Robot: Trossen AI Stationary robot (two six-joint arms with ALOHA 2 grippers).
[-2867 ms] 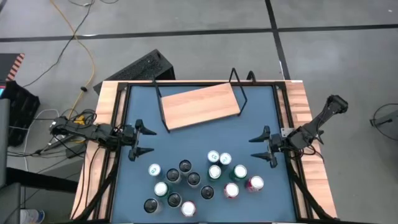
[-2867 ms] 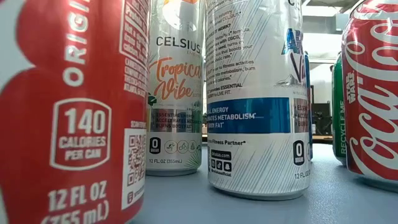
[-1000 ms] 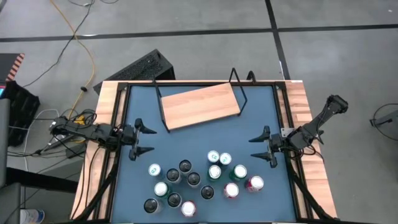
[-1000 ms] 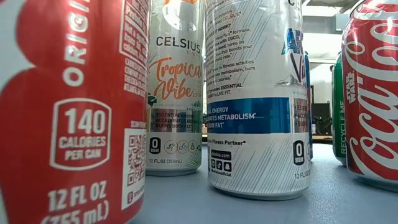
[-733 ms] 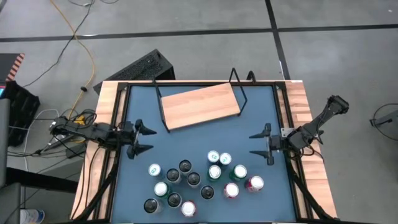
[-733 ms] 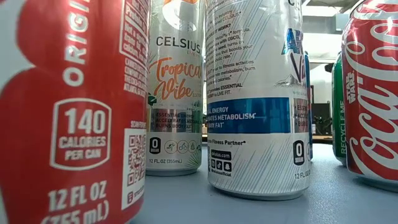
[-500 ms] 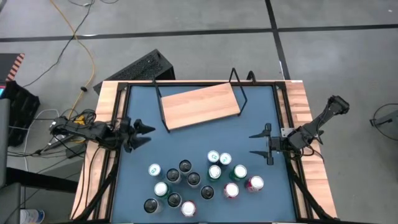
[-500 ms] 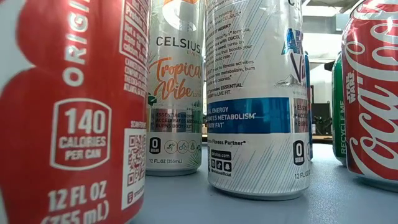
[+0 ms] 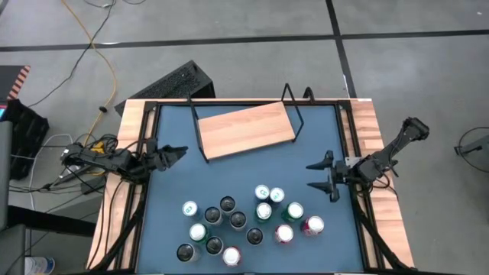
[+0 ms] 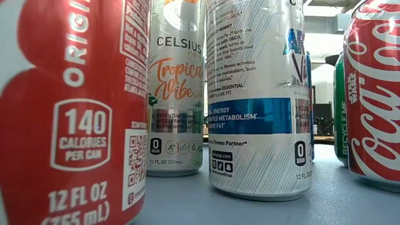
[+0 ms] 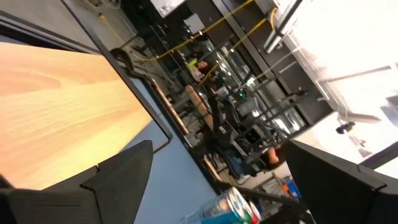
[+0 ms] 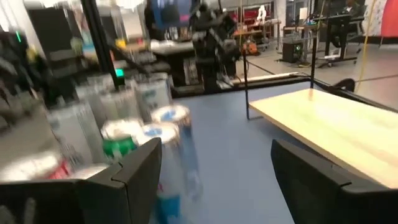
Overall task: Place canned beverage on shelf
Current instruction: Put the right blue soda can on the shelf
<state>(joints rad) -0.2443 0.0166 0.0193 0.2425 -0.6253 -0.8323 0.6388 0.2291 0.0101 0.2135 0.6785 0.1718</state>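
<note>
The shelf [image 9: 244, 130], a light-wood board in a thin black wire frame, stands askew on the blue tabletop near the far edge; it also shows in both wrist views [image 11: 56, 118] [image 12: 336, 130]. Several canned beverages [image 9: 248, 218] stand upright in a cluster near the front edge and fill the low view [image 10: 256, 100]. My left gripper [image 9: 176, 153] hovers open at the table's left edge, left of the shelf, its fingers apart around nothing [image 11: 217, 186]. My right gripper [image 9: 325, 177] hovers open at the right edge, beside the cans [image 12: 217, 180].
A wooden border with black rails [image 9: 137, 191] frames the blue tabletop. Bare blue surface [image 9: 252, 172] lies between the shelf and the cans. A dark keyboard-like object [image 9: 172, 82] lies on the floor beyond the far edge, and cables [image 9: 76, 153] trail at the left.
My left gripper has rolled about its own line: its fingers, which lay side by side seen from above, now stand nearly one over the other. It has also swung a little toward the far edge and the shelf. It stays open. The cans and shelf have not moved.
</note>
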